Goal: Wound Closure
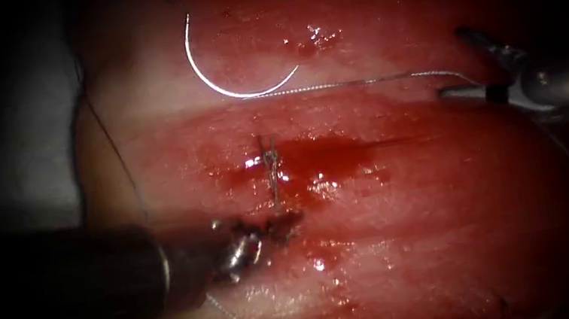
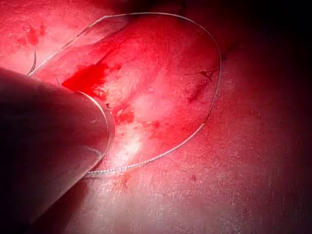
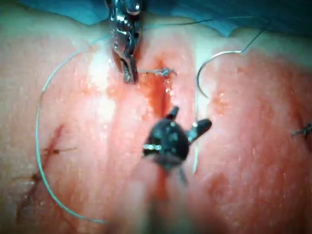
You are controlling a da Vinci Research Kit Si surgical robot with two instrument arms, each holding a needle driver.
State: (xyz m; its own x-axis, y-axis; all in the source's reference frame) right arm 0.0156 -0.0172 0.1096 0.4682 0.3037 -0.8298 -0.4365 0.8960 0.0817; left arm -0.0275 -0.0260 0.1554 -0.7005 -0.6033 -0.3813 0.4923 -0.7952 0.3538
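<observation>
The endoscope view fades to black at its edges; glare glints on the wet tissue (image 1: 351, 194) centrally. The left tool (image 1: 252, 244) lies in shadow, blurred.

The needle (image 1: 229, 77) lies loose on the tissue (image 1: 424, 221), up above the cut (image 1: 314, 155). No tool holds it and it is not stuck in. Thread (image 1: 364, 81) runs from beside its curve across to the right tool (image 1: 471, 65). That tool's jaws are spread wide, with the thread going between them. The left tool (image 1: 266, 232) comes in low from the left. Its tip sits on the thread by the stitch (image 1: 272, 173) in the wet red cut.
</observation>
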